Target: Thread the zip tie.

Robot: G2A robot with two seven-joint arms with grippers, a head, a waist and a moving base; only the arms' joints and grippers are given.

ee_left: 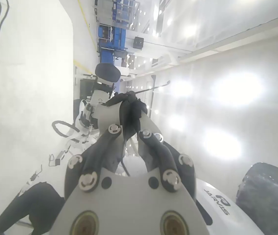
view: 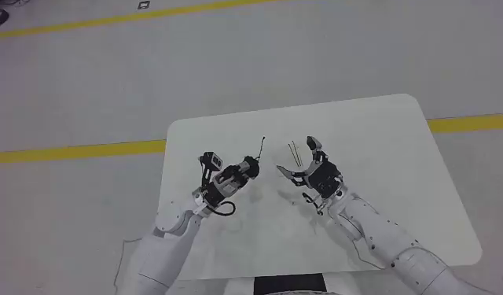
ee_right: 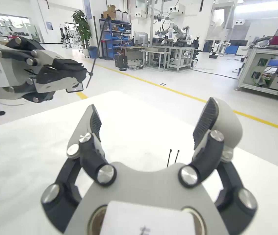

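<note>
**A:** What is the left claw (view: 251,169) doing?

**B:** It's pressed together on the zip tie (view: 261,148), pinching it near one end. It's held up off the worktop (view: 377,216), and the long part stands free.

**A:** And the right claw (ee_right: 151,121)?

**B:** Spread wide and holding nothing. It's just right of the left one, above two spare ties (ee_right: 173,157) lying side by side on the worktop.

**A:** What could go wrong?

**B:** I think the strap is thin and springy. If the right claw closes off-centre, the strap could bend away or swivel in the pinch. Then the tip wouldn't line up with the head. Reaching too low could also knock the spare ties.
</note>
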